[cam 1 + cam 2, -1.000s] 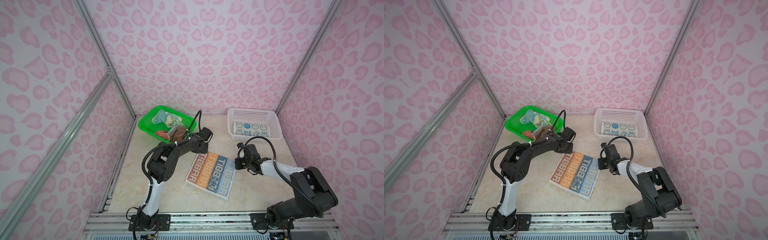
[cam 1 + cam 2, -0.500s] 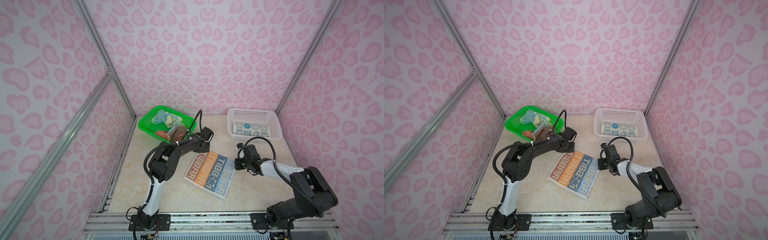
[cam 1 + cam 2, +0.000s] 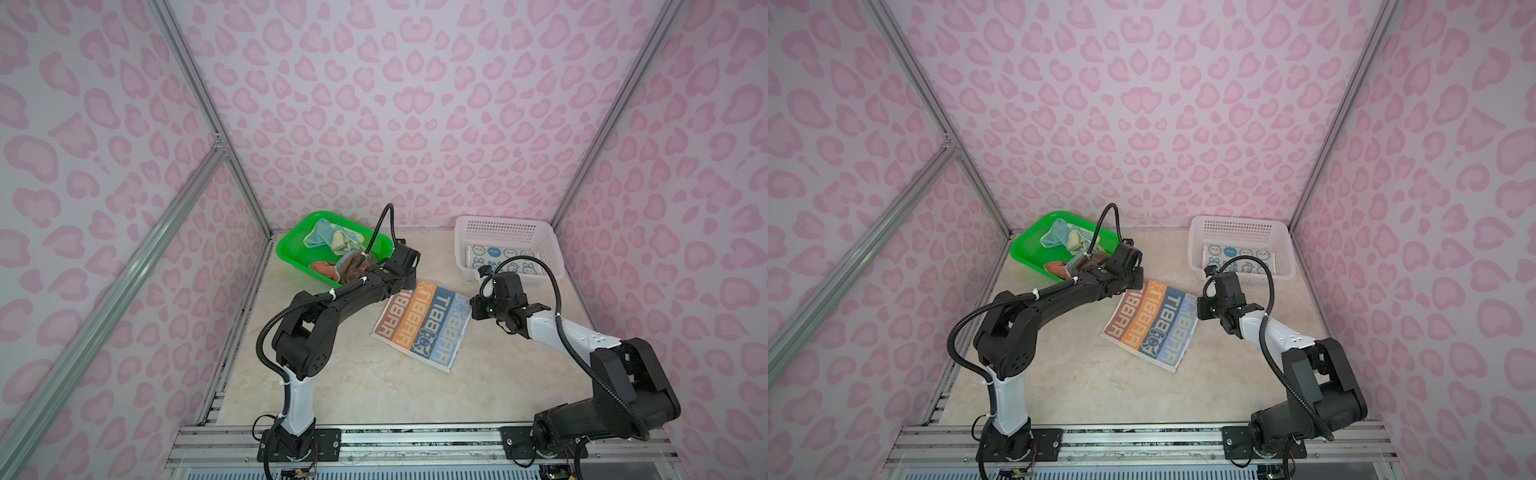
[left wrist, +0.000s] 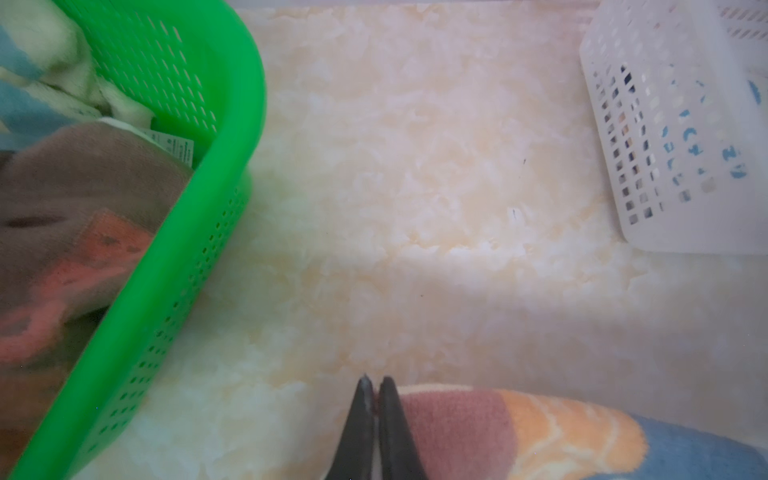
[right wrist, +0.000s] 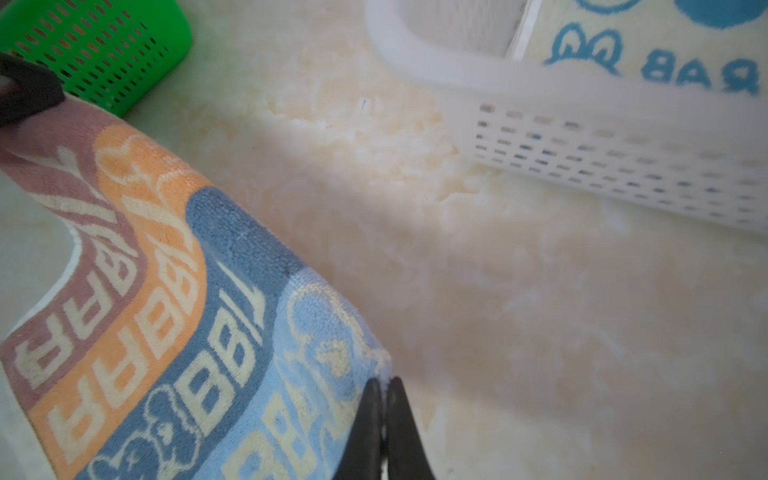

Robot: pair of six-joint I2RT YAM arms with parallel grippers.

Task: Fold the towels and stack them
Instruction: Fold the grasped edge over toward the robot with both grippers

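The multicolour lettered towel (image 3: pixel 424 328) (image 3: pixel 1152 324) lies spread on the table between the arms, its far edge raised. My left gripper (image 3: pixel 409 282) (image 4: pixel 375 380) is shut on the towel's far left corner (image 4: pixel 478 428). My right gripper (image 3: pixel 471 307) (image 5: pixel 384 380) is shut on its far right, light blue corner (image 5: pixel 166 311). A cream towel with blue rabbits (image 3: pixel 503 253) (image 5: pixel 665 50) lies flat in the white basket (image 3: pixel 498 226). An orange and brown towel (image 3: pixel 345 268) and a pale yellow and teal towel (image 3: pixel 332 239) lie crumpled in the green basket (image 3: pixel 299 241).
The green basket (image 4: pixel 232 166) stands close beside my left gripper at the back left. The white basket (image 5: pixel 582 137) stands at the back right, just beyond my right gripper. Pink patterned walls enclose the marble-look table (image 3: pixel 374 390) on three sides.
My left gripper has shut on the lettered towel's far left corner. The towel has shifted slightly to the back. The right gripper has stayed shut on its corner.
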